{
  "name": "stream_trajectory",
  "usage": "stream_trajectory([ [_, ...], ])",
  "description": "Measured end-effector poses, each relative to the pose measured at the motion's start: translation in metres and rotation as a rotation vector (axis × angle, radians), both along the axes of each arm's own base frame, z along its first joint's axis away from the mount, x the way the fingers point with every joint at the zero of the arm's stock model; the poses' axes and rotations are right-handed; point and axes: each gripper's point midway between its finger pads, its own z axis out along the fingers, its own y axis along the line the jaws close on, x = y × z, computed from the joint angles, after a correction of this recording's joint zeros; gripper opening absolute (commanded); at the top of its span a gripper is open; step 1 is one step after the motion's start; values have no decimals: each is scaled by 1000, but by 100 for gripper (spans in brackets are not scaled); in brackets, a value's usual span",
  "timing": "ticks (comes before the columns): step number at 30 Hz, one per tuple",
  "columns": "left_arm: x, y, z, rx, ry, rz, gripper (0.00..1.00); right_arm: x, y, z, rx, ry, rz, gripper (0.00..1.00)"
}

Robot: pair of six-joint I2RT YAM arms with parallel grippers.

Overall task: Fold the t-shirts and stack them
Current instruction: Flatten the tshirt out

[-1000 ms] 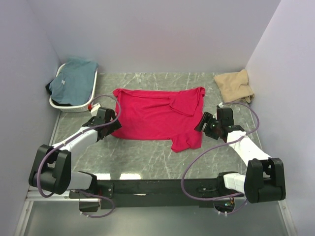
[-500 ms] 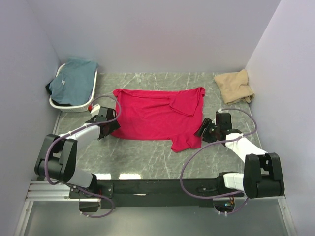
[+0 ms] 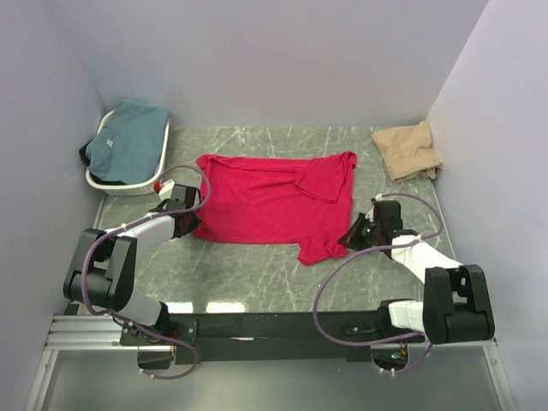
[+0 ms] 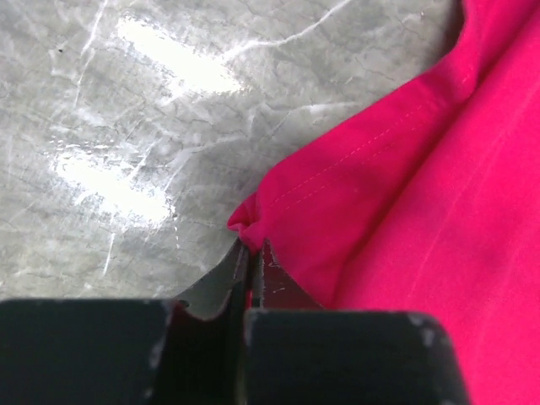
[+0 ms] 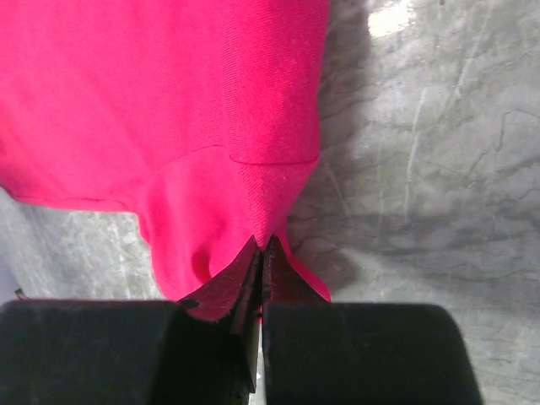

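Both arms have closed in on the red t-shirt [image 3: 270, 201] since the earlier frames. The right gripper [image 5: 261, 251] has slid toward the near edge to reach the sleeve, and the left gripper [image 4: 250, 255] has crept up to the hem corner. Left fingers are pinched together on a small peak of red hem. Right fingers are clamped on a tuck of sleeve cloth.

The shirt lies spread at mid-table [image 3: 257, 278], with a fold across its right half. A teal t-shirt [image 3: 128, 137] is heaped in the white basket [image 3: 111, 185] at the far left, just behind the left arm. A tan t-shirt [image 3: 409, 151] lies folded in the far right corner against the wall.

Both wrist views cut off the gripper bodies, and red cloth hides the fingertips' inner faces. Marble shows between the shirt and the arm bases. Walls stand close on both sides.
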Motion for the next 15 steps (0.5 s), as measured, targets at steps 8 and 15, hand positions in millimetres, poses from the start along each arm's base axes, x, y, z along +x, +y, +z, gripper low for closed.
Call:
stream_trajectory([
  [8, -10, -5, 5, -27, 26, -26, 1, -7, -3, 21, -17, -48, 3, 0],
  [15, -38, -17, 71, -103, -92, -34, 1, -17, -14, 66, -71, -145, -27, 0],
])
